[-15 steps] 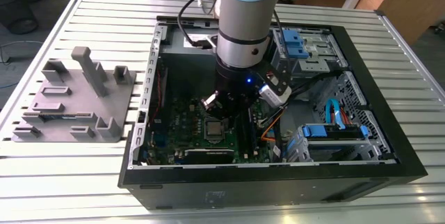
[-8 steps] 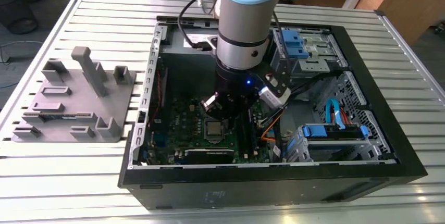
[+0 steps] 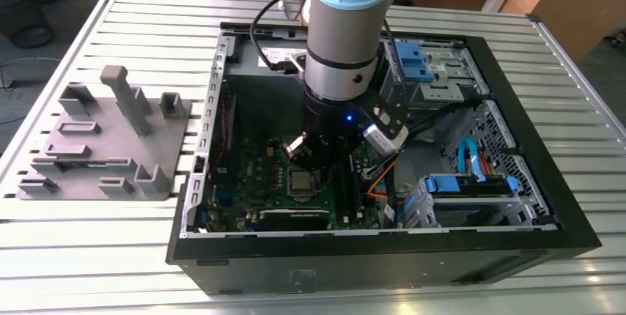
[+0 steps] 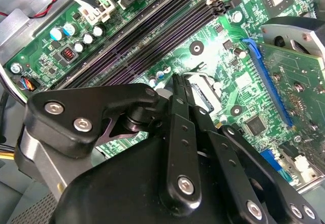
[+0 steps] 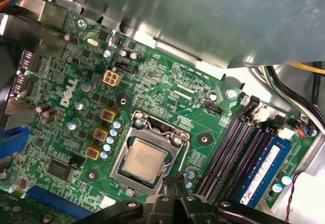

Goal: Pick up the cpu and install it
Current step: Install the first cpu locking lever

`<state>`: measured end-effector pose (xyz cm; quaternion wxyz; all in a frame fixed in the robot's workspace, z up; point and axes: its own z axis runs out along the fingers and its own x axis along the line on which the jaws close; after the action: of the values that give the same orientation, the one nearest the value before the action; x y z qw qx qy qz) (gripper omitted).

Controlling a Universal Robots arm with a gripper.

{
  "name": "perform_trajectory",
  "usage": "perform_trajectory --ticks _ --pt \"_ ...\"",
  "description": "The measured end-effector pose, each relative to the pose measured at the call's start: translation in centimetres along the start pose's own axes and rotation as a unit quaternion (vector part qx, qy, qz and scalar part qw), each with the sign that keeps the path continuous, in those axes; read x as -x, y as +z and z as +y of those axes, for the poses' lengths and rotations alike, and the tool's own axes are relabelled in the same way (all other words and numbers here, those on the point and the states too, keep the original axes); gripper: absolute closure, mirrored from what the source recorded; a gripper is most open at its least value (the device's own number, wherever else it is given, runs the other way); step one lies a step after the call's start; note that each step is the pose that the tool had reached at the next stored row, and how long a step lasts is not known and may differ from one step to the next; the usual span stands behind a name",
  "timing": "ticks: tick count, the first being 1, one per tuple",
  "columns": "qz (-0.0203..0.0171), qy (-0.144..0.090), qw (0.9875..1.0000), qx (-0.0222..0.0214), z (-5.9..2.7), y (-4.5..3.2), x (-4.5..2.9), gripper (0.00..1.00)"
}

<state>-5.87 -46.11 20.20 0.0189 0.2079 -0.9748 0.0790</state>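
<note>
In the exterior view the hand hangs inside the open computer case on the slatted worktop, just above the cpu seated in its socket. In the first wrist view the cpu lies in the socket frame, just beside the fingertips, untouched. In the second wrist view the fingertips are pressed together, holding nothing, over the motherboard.
</note>
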Motion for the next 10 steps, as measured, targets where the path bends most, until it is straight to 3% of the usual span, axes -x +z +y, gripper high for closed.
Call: perform_trajectory --ticks 10 --pt "-0.0001 0.0 1.0 0.0001 -0.19 0.45 -0.09 0.89"
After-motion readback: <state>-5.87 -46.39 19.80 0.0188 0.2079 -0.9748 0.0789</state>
